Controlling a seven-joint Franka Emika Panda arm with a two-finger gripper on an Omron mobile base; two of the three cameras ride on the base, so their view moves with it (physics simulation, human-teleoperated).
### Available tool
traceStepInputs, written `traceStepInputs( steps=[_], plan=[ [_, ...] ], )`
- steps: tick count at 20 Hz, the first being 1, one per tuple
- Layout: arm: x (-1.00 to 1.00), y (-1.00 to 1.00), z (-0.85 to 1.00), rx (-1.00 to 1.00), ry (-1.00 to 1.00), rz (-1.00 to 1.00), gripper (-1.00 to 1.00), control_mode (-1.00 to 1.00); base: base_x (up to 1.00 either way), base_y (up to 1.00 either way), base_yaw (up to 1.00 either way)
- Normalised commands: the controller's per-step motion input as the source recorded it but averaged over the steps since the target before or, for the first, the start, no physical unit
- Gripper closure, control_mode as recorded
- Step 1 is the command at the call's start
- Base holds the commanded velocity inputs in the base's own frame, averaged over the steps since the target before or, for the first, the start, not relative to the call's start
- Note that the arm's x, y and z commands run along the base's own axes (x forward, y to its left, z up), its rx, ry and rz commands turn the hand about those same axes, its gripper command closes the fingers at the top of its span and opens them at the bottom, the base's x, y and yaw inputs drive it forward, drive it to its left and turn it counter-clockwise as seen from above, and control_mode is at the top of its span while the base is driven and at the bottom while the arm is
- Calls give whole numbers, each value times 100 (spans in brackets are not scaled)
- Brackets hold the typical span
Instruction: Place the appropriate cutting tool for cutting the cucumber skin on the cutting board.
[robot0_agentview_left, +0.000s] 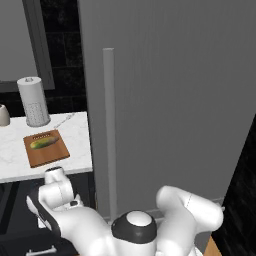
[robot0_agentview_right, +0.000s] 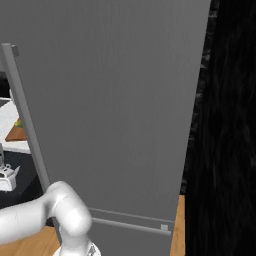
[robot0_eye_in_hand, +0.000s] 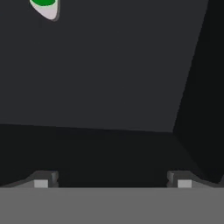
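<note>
The reddish-brown cutting board (robot0_agentview_left: 47, 152) lies on the white marble counter (robot0_agentview_left: 75, 135) at the left, with the yellow-green cucumber (robot0_agentview_left: 42, 144) on its far part. A corner of the board (robot0_agentview_right: 15, 133) shows at the left edge of the right base view. The light-blue peeler is out of view. My gripper (robot0_agentview_left: 53, 176) hangs just below the counter's front edge, in front of the board. Seen from the hand, it (robot0_eye_in_hand: 112, 183) faces a dark panel, its fingertips (robot0_eye_in_hand: 40, 182) wide apart and open with nothing between them.
A tall grey fridge (robot0_agentview_left: 170, 100) with a long vertical handle (robot0_agentview_left: 109, 130) stands right of the counter. A paper towel roll (robot0_agentview_left: 33, 101) and a pale cup (robot0_agentview_left: 3, 115) sit at the counter's back. A small green and white object (robot0_eye_in_hand: 45, 6) peeks in at the hand view's top left.
</note>
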Motion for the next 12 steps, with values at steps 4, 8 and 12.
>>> traceStepInputs(
  steps=[4, 8, 12],
  plan=[
    [-88, 0, -2, 0, 16, 1, -100, -100, 0, 0, 0],
    [-82, 0, 0, 0, 15, 0, -100, -100, 0, 0, 0],
    [-44, 3, 13, 0, 3, 0, -100, -100, 0, 0, 0]
  ],
)
